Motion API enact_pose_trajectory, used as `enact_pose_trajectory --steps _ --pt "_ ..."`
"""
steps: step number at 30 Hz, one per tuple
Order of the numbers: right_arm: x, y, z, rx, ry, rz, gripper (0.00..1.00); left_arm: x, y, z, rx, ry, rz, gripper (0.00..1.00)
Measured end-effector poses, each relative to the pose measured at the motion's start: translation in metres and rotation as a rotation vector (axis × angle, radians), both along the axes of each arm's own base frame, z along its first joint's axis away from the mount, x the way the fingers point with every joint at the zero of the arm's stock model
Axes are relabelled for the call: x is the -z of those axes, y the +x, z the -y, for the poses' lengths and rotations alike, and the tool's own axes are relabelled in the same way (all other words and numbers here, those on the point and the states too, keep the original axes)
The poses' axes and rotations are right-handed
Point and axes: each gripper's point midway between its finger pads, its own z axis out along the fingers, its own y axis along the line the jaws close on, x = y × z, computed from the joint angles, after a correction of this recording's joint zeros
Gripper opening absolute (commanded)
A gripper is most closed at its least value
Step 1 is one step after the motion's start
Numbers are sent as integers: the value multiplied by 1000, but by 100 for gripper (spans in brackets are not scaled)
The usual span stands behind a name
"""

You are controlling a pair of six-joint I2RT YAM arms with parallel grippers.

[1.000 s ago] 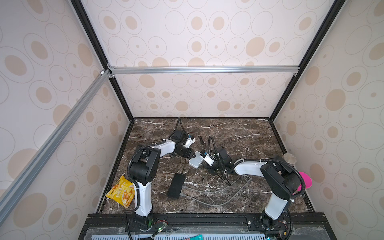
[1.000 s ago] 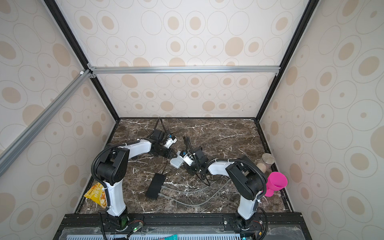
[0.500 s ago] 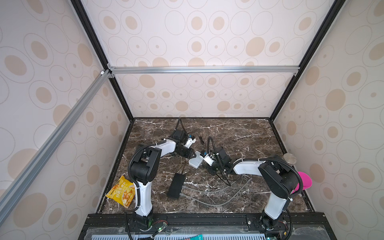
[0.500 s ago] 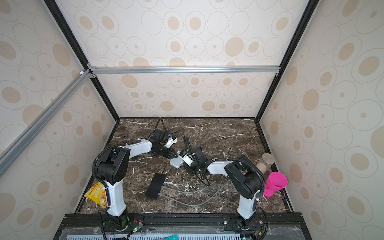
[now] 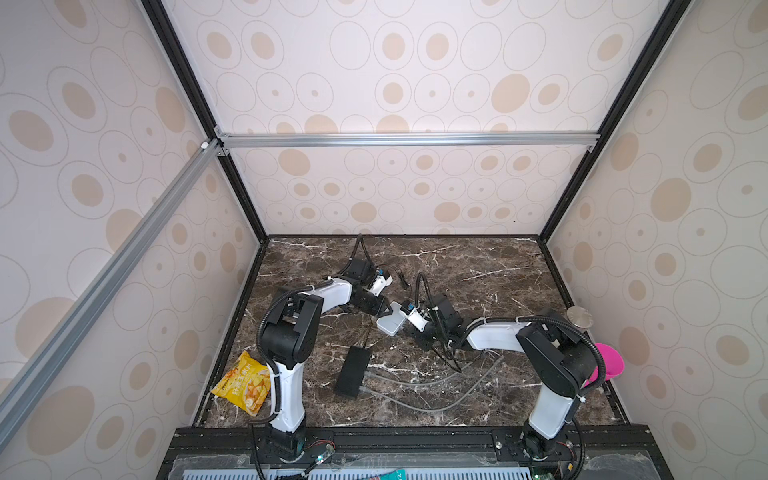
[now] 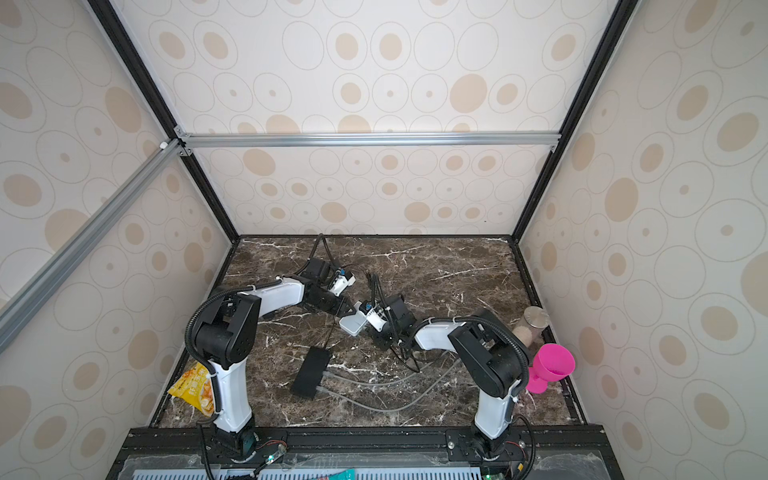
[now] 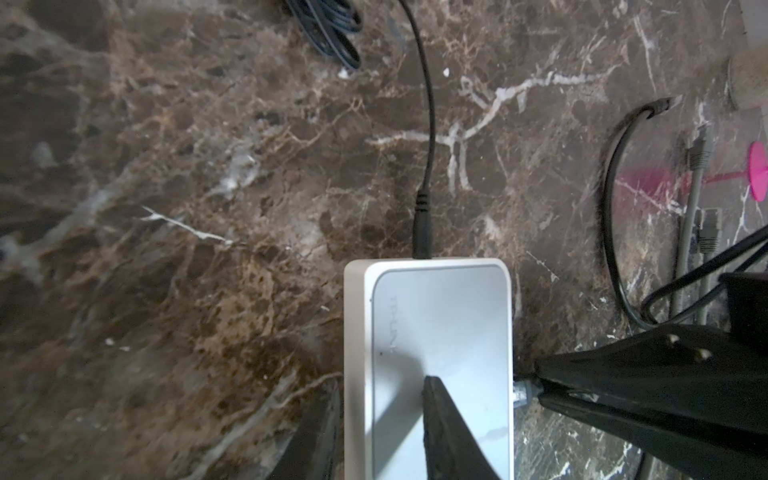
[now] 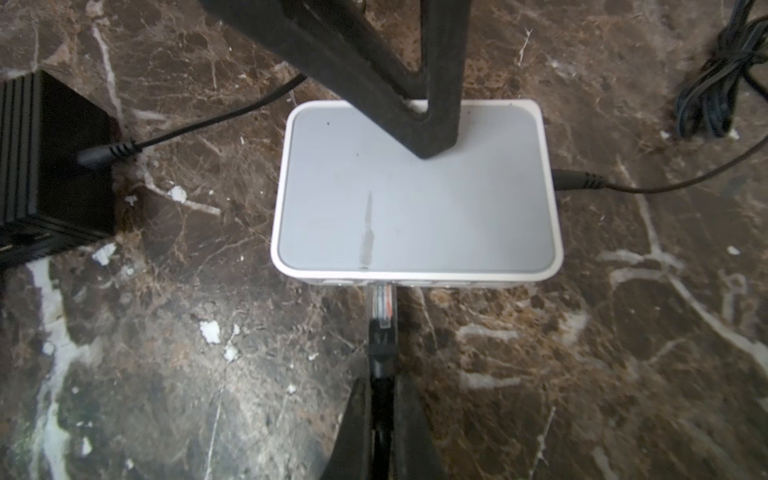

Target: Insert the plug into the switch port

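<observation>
The white switch point(image 8: 415, 195) lies on the marble floor mid-table, seen in both top views point(image 5: 390, 325) point(image 6: 353, 323). My left gripper point(image 7: 380, 382) is part open over the switch, with one finger along its side edge and the other pressed on its grey top. The plug point(image 8: 381, 301) has a clear tip and a black boot. That tip meets the switch's port face; how deep it sits I cannot tell. My right gripper point(image 8: 381, 380) is shut on the plug's black boot and cable. In the left wrist view the plug point(image 7: 524, 392) shows at the switch's edge.
A black power adapter point(image 5: 352, 371) lies nearer the front with grey cables point(image 5: 415, 380) running from it. A black power cord point(image 7: 424, 224) enters the switch's other side. A yellow snack bag point(image 5: 243, 384) sits front left. A pink cup point(image 5: 609, 365) and a metal-lidded jar point(image 5: 579, 318) stand at the right wall.
</observation>
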Motion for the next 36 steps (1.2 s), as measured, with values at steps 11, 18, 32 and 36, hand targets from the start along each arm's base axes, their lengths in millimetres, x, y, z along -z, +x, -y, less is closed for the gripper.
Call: enact_pose_trajectory --steps 11,18,32,36 --pt "-2 0 0 3 11 9 0 0 0 0 1 1 -2 34" --pt "-2 -1 -1 0 17 3 0 1 0 0 1 1 -4 34" --pt "-5 -4 -7 -21 30 9 0 1 -2 2 7 -8 -16 34" --pt "-3 -3 -7 -14 23 9 0 0 -2 2 8 -10 -17 33"
